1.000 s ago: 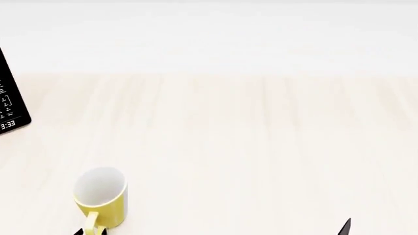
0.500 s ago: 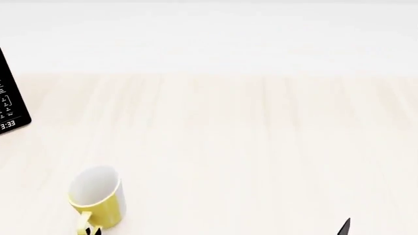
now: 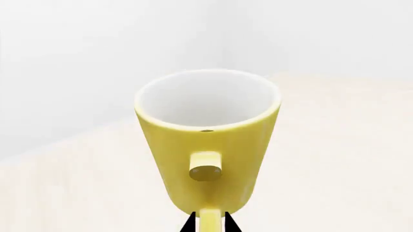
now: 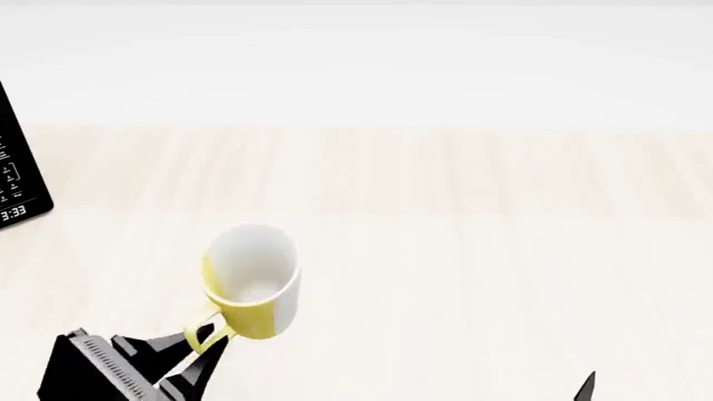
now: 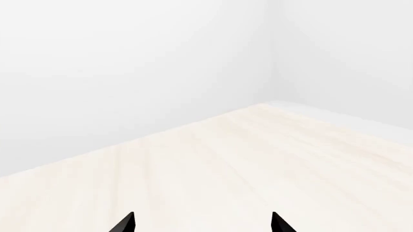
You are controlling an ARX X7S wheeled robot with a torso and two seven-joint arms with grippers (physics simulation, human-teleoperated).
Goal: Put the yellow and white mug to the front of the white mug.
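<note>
The yellow and white mug (image 4: 252, 284) hangs tilted above the pale table at the lower left of the head view, its white inside facing up. My left gripper (image 4: 204, 341) is shut on its yellow handle; in the left wrist view the handle (image 3: 208, 220) sits pinched between the two black fingertips, with the mug (image 3: 206, 140) filling the frame. My right gripper (image 5: 203, 223) is open with nothing between its tips; only one black tip (image 4: 587, 388) of it shows in the head view at the lower right. The white mug is out of view.
A black device with a digital display (image 4: 17, 180) stands at the left edge of the table. The pale wooden table (image 4: 468, 234) stretches back to a white wall.
The mug has gone from near the lower left edge up and to the right, held by its handle. The left arm has come into the head view. The right gripper has not moved.
</note>
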